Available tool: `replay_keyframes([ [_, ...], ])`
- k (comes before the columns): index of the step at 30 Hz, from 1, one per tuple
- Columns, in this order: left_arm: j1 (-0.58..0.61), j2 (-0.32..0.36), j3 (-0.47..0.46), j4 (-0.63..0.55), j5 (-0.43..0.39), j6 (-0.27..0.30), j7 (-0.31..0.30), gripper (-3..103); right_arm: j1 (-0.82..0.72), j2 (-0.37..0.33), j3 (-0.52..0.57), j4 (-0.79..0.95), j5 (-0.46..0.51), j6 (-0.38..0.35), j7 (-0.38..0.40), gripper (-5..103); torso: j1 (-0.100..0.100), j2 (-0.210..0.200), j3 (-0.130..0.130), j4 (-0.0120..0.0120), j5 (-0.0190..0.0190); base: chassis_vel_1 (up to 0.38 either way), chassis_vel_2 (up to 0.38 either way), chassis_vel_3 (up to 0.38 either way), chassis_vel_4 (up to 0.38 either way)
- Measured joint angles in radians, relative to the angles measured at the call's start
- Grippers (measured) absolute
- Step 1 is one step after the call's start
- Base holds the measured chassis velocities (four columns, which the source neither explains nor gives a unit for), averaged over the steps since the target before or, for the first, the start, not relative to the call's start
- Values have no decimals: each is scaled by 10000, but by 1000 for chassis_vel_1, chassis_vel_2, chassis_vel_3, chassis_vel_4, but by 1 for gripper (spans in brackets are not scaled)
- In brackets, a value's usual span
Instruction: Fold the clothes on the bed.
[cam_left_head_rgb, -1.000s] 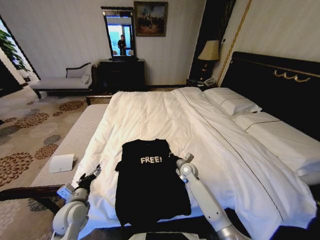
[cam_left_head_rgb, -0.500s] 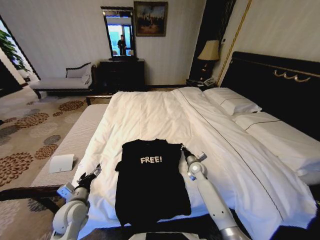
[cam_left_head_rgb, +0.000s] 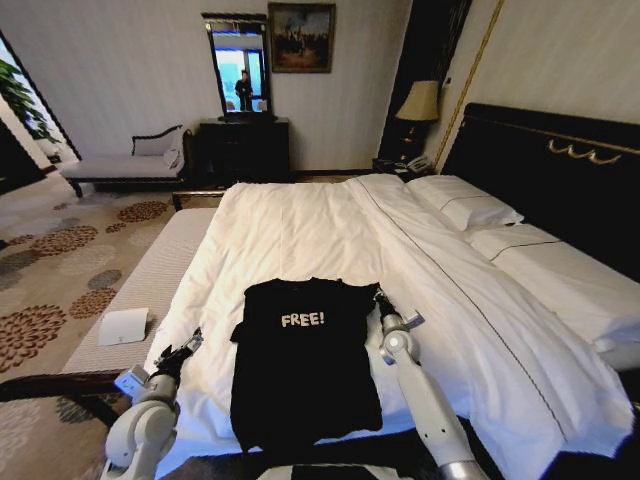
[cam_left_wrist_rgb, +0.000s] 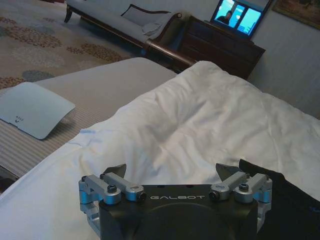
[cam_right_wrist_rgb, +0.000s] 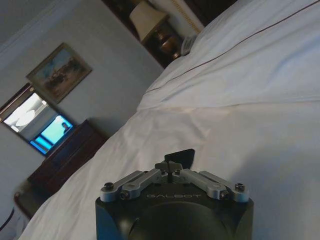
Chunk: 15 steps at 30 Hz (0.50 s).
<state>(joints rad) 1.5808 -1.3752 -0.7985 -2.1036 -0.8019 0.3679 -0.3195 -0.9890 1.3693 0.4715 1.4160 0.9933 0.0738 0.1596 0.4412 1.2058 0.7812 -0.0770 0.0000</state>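
Observation:
The clothes, one black T-shirt (cam_left_head_rgb: 300, 375) with white "FREE!" lettering, lie flat near the foot of the white bed (cam_left_head_rgb: 300, 225). My right gripper (cam_left_head_rgb: 379, 297) is at the shirt's right sleeve, shut on the sleeve's edge and holding it stretched out to the side. In the right wrist view that gripper (cam_right_wrist_rgb: 176, 159) has its fingers pressed together, with a dark scrap at the tips over the white duvet (cam_right_wrist_rgb: 250, 125). My left gripper (cam_left_head_rgb: 191, 343) hovers open at the bed's left edge, apart from the shirt. The left wrist view shows its fingers (cam_left_wrist_rgb: 114, 172) spread wide and the shirt's corner (cam_left_wrist_rgb: 292, 202) beside them.
A light striped bench (cam_left_head_rgb: 150, 275) runs along the bed's left side with a white card (cam_left_head_rgb: 123, 326) on it. Pillows (cam_left_head_rgb: 470, 205) and the dark headboard (cam_left_head_rgb: 560, 165) are at the right. A dresser (cam_left_head_rgb: 245, 150), chaise (cam_left_head_rgb: 125, 165) and lamp (cam_left_head_rgb: 420, 103) stand by the far wall.
My right gripper has moved up and to the right from the shirt's side, drawing the right sleeve outward with it. The left arm has stayed put.

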Motion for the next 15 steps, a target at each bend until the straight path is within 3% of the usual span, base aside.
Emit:
replay_keyframes([
  [6, -70, -95, 94, 42, -11, -3, 4, 100, -185, 17, 5, -348, -567, 319, -44, -3, 0, 0, 0, 0, -1, 0, 0, 0, 0],
  [12, -64, -87, 58, 55, -24, -3, 6, 100, -301, 80, 45, -170, -737, 246, 417, 13, 0, -1, 0, 0, -1, 0, 0, 0, 0],
  [15, -36, -91, 9, 79, -57, -11, 16, 100, -705, 228, 215, 540, -746, -60, 1358, 29, 0, 0, 0, 0, -2, 0, 0, 0, 0],
])
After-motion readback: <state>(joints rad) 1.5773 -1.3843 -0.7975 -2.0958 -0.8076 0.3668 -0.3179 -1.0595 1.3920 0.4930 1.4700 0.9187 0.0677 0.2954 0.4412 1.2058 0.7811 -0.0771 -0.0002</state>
